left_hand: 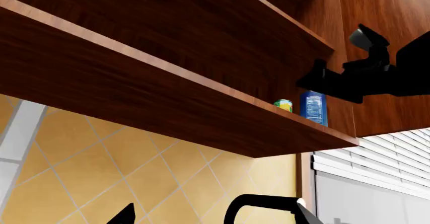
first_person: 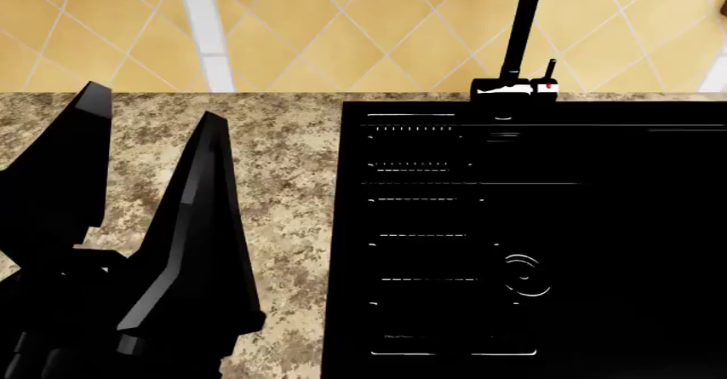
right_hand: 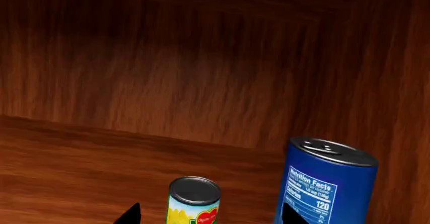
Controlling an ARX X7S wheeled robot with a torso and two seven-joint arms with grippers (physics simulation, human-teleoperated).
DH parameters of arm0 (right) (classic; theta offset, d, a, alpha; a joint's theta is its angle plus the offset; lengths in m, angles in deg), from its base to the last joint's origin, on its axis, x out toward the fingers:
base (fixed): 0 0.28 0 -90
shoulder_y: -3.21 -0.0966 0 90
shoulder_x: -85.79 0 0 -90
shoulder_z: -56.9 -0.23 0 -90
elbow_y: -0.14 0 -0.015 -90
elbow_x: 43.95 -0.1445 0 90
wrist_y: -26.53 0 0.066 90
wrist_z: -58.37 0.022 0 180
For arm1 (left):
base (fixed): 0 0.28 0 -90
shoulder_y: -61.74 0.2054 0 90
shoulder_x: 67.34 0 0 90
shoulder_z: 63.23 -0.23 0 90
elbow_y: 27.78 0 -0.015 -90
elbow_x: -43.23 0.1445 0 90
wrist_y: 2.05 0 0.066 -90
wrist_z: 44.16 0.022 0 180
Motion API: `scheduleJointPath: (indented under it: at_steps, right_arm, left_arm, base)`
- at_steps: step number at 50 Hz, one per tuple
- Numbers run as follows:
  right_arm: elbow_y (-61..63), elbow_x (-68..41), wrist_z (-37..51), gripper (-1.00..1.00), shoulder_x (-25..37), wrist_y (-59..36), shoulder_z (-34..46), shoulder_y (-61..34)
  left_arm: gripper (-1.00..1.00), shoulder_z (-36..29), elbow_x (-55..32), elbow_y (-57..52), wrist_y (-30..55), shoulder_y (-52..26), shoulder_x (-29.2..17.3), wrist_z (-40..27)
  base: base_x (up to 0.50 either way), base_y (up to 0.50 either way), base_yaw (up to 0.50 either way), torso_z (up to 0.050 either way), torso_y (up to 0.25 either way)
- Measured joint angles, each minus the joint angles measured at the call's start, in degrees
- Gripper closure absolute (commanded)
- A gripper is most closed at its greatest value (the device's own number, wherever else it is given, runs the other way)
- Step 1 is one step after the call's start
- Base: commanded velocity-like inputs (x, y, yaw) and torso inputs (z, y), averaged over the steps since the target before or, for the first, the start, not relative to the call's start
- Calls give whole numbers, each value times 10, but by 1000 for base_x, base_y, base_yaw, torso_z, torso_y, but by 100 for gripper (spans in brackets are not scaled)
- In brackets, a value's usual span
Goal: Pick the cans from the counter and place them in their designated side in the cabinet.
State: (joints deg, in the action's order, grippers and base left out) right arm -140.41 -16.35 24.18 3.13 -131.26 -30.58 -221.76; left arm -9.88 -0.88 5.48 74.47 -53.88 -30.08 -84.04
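The yellow-green can [right_hand: 193, 199] with a silver top stands upright on the cabinet shelf [right_hand: 80, 158]. The blue can [right_hand: 327, 183] stands beside it, near the cabinet's side wall. My right gripper [right_hand: 211, 216] is open, with its fingertips short of the yellow-green can. In the left wrist view both cans, yellow-green [left_hand: 283, 105] and blue [left_hand: 313, 107], stand at the shelf edge [left_hand: 201, 90], with the right gripper [left_hand: 310, 78] just above them. My left gripper [first_person: 153, 106] is open and empty, low over the granite counter [first_person: 284, 183].
A black inset sink [first_person: 523, 226] with a black faucet [first_person: 517, 47] lies right of the left gripper. Yellow tiled wall [first_person: 340, 30] stands behind the counter. A window blind [left_hand: 383, 158] hangs beside the cabinet. An upper shelf [left_hand: 282, 17] sits above the cans.
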Motion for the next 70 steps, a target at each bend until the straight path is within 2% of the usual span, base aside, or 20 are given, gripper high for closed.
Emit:
scheduleJointPath:
  at_steps: [7,15,18,23,28,37,41,45,56,70]
  right_arm:
    - [24,-110,81,-100,20,38,-10,0]
    - [77,-184,111,-100,36,39,-17,0]
    - [112,-209,111,-100,38,16,-25,5]
    - [259,-268,128,-100,39,-72,-60,69]
    - [387,-453,285,-100,72,-130,-111,168]
    - [567,-920,637,-100,101,-166,-192,373]
    - [631,-1068,742,-100,105,-163,-213,457]
    - [680,-1163,809,-100,102,-161,-230,525]
    - [756,-1287,891,-100,94,-155,-251,636]
    - [789,-1291,885,-100,83,-155,-256,694]
  left_arm:
    - [-100,-2,2,5,-5,4,1,2]
    - [-100,-7,-1,9,-2,-1,5,3]
    - [-100,-9,-1,11,-1,-2,6,4]
    - [-100,-13,-1,17,0,-1,8,5]
    - [-100,-17,0,25,2,1,11,6]
    - [-100,-26,-1,42,11,0,20,8]
    - [-100,-30,-2,49,15,-3,25,9]
    - [-100,-35,-4,55,21,-6,29,11]
    - [-100,-42,-8,62,32,-14,36,13]
    - [-100,-47,-8,67,35,-14,41,15]
  base:
    - [-141,0,0,0,0]
    - [-141,0,0,0,0]
    - [-139,0,0,0,0]
    - [-140,0,0,0,0]
    - [-139,0,0,0,0]
    - [-139,0,0,0,0]
    - [-138,0,0,0,0]
    - [-148,4,0,0,0]
    - [-182,47,0,0,0]
    - [-140,214,0,0,0]
